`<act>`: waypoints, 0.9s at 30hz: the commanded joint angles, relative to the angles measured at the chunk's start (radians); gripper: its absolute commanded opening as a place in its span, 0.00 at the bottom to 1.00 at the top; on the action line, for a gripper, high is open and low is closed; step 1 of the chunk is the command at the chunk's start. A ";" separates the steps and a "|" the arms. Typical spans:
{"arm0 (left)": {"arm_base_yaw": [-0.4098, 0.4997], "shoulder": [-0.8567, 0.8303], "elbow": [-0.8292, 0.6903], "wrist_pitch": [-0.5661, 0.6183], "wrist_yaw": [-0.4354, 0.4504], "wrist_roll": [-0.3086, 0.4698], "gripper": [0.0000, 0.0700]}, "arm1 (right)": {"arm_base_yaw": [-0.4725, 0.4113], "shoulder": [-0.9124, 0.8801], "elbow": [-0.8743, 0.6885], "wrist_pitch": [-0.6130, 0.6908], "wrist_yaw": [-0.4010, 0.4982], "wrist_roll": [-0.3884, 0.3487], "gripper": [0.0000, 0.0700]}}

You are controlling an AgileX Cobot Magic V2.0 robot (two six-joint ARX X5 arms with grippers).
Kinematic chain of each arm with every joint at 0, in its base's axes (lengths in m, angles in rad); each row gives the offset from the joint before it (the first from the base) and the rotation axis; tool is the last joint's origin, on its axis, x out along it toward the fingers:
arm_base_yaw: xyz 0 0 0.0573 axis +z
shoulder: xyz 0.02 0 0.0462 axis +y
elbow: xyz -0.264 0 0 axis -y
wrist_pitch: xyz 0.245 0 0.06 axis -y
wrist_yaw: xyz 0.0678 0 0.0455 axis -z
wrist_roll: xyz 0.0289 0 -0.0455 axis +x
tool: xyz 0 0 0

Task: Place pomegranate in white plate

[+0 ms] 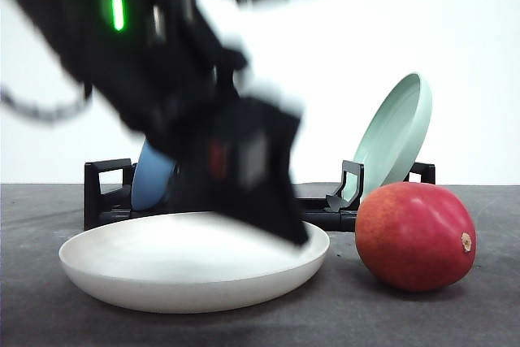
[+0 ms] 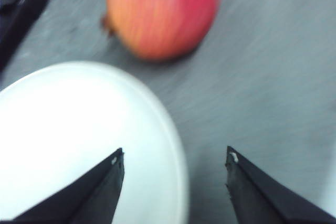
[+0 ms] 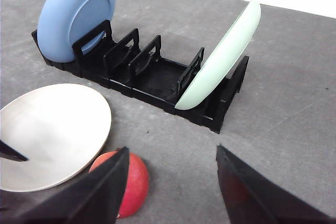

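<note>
Front view is showing the pomegranate lying on the table just beside the white plate, not yet in it. The left gripper is hanging over the plate's rim with its fingers spread and empty, seemingly lining up on the fruit. The right gripper is also waiting with fingers apart, holding nothing.
</note>
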 commanded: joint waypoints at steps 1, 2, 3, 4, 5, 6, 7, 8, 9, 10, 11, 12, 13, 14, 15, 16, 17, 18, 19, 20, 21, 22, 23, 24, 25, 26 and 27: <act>0.015 -0.029 0.031 -0.073 0.108 -0.106 0.52 | 0.004 0.002 0.014 0.010 -0.001 0.011 0.48; 0.034 -0.052 0.042 -0.107 0.156 -0.128 0.52 | 0.004 0.002 0.014 0.010 -0.001 0.011 0.48; 0.056 -0.076 0.052 -0.140 0.201 -0.150 0.52 | 0.004 0.002 0.014 0.010 -0.001 0.011 0.48; 0.081 -0.102 0.061 -0.174 0.237 -0.171 0.52 | 0.004 0.002 0.014 0.010 -0.001 0.011 0.48; 0.105 -0.126 0.068 -0.202 0.264 -0.187 0.52 | 0.004 0.002 0.014 0.010 -0.001 0.011 0.48; 0.131 -0.150 0.072 -0.225 0.284 -0.202 0.52 | 0.004 0.002 0.014 0.010 -0.001 0.011 0.48; 0.158 -0.175 0.072 -0.244 0.295 -0.216 0.52 | 0.004 0.002 0.014 0.010 -0.001 0.011 0.48; 0.186 -0.204 0.072 -0.263 0.303 -0.228 0.52 | 0.004 0.002 0.014 0.010 -0.001 0.011 0.48; 0.216 -0.231 0.072 -0.282 0.304 -0.236 0.52 | 0.004 0.002 0.014 0.010 -0.001 0.011 0.48; 0.249 -0.258 0.072 -0.301 0.304 -0.242 0.52 | 0.004 0.002 0.014 0.010 -0.001 0.011 0.48; 0.279 -0.281 0.072 -0.318 0.304 -0.243 0.52 | 0.004 0.002 0.014 0.010 -0.001 0.011 0.48; 0.311 -0.306 0.072 -0.337 0.303 -0.244 0.52 | 0.004 0.002 0.014 0.010 -0.001 0.011 0.48; 0.347 -0.330 0.072 -0.356 0.303 -0.244 0.52 | 0.004 0.002 0.014 0.010 -0.001 0.011 0.48; 0.381 -0.352 0.072 -0.371 0.303 -0.244 0.52 | 0.004 0.002 0.014 0.010 -0.001 0.011 0.48; 0.420 -0.373 0.072 -0.386 0.303 -0.241 0.52 | 0.004 0.002 0.014 0.010 -0.001 0.012 0.48; 0.454 -0.392 0.072 -0.398 0.303 -0.236 0.52 | 0.004 0.002 0.014 0.010 -0.001 0.013 0.48; 0.488 -0.409 0.072 -0.408 0.303 -0.228 0.52 | 0.004 0.002 0.014 0.010 -0.001 0.016 0.48; 0.524 -0.425 0.072 -0.416 0.303 -0.218 0.52 | 0.004 0.002 0.014 0.010 -0.001 0.018 0.48; 0.556 -0.438 0.072 -0.421 0.303 -0.211 0.52 | 0.004 0.003 0.014 0.010 -0.002 0.018 0.48; 0.588 -0.450 0.072 -0.423 0.303 -0.206 0.52 | 0.004 0.003 0.014 0.010 -0.002 0.019 0.48; 0.622 -0.460 0.072 -0.424 0.303 -0.201 0.52 | 0.004 0.003 0.014 0.010 -0.002 0.018 0.48; 0.651 -0.468 0.072 -0.424 0.303 -0.196 0.52 | 0.004 0.003 0.014 0.010 -0.002 0.019 0.48; 0.679 -0.475 0.072 -0.424 0.303 -0.194 0.52 | 0.004 0.003 0.014 0.010 -0.002 0.019 0.48; 0.707 -0.481 0.072 -0.424 0.303 -0.193 0.52 | 0.004 0.003 0.014 0.010 -0.002 0.020 0.48; 0.730 -0.485 0.072 -0.425 0.303 -0.193 0.52 | 0.004 0.003 0.014 0.010 -0.002 0.021 0.48; 0.750 -0.490 0.072 -0.427 0.303 -0.193 0.52 | 0.004 0.003 0.014 0.010 -0.002 0.022 0.48; 0.770 -0.495 0.072 -0.431 0.303 -0.192 0.52 | 0.004 0.003 0.014 0.010 -0.002 0.022 0.48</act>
